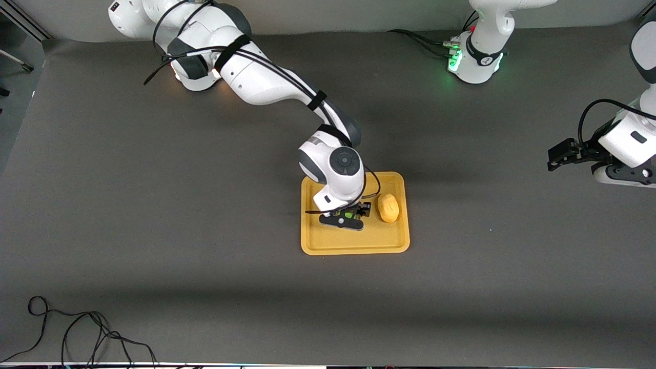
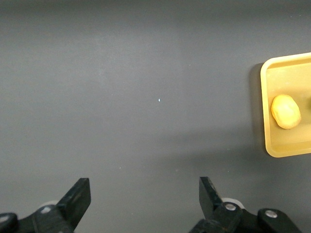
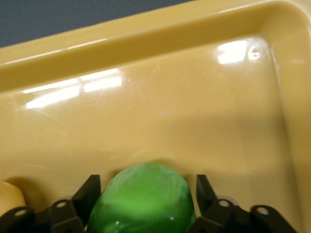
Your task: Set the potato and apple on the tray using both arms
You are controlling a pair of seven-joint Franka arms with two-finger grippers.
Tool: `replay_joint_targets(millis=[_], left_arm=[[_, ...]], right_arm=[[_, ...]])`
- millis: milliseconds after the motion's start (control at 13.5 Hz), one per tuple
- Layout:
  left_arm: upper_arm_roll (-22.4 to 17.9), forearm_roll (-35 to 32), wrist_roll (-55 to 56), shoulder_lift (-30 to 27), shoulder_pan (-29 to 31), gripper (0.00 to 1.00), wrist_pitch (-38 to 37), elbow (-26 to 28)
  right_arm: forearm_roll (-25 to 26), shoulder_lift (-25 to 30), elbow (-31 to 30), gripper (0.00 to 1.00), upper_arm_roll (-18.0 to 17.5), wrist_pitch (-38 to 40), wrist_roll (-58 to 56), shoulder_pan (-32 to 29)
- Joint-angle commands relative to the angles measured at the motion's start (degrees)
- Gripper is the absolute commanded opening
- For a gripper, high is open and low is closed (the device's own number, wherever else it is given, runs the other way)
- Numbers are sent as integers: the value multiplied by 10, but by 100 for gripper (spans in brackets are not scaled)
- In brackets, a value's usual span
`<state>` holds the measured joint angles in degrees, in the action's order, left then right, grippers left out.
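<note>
The yellow-orange tray (image 1: pixel 353 243) lies mid-table. The potato (image 1: pixel 388 207) rests on it at the side toward the left arm's end, and shows in the left wrist view (image 2: pixel 285 111) with the tray's corner (image 2: pixel 286 145). My right gripper (image 1: pixel 348 218) is low over the tray, its fingers open on either side of the green apple (image 1: pixel 349 214). In the right wrist view the apple (image 3: pixel 146 199) sits on the tray floor (image 3: pixel 146 97) between the fingers (image 3: pixel 90 191), with small gaps at the tips. My left gripper (image 1: pixel 556 155) is open and empty over bare table at the left arm's end (image 2: pixel 145 194).
A dark grey cloth (image 1: pixel 154 205) covers the table. A loose black cable (image 1: pixel 77 328) lies near the front edge at the right arm's end. The left arm's green-lit base (image 1: pixel 476 61) stands at the table's back edge.
</note>
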<state>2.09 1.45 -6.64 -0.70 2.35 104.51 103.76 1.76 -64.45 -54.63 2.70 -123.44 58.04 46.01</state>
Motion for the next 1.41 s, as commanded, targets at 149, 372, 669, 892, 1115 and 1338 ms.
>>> replay_joint_targets(millis=[149,372,669,892,1115,1338], left_arm=[[3,-2,10,-4,1,99,14,7],[3,-10,9,-4,-1,99,14,7],[6,-22,8,-9,-3,99,17,7],[6,-20,9,-9,-2,99,21,8],[6,-20,9,-5,-2,99,20,10],[6,-20,10,-8,-2,99,14,9]], right_arm=[[7,58,22,100,-3,87,6,0],[4,134,21,100,-2,176,2,-5],[8,231,17,100,4,275,-28,-31],[10,335,-44,100,11,372,-188,-79],[11,446,-162,100,20,374,-286,-126],[7,552,-280,100,15,350,-376,-219]])
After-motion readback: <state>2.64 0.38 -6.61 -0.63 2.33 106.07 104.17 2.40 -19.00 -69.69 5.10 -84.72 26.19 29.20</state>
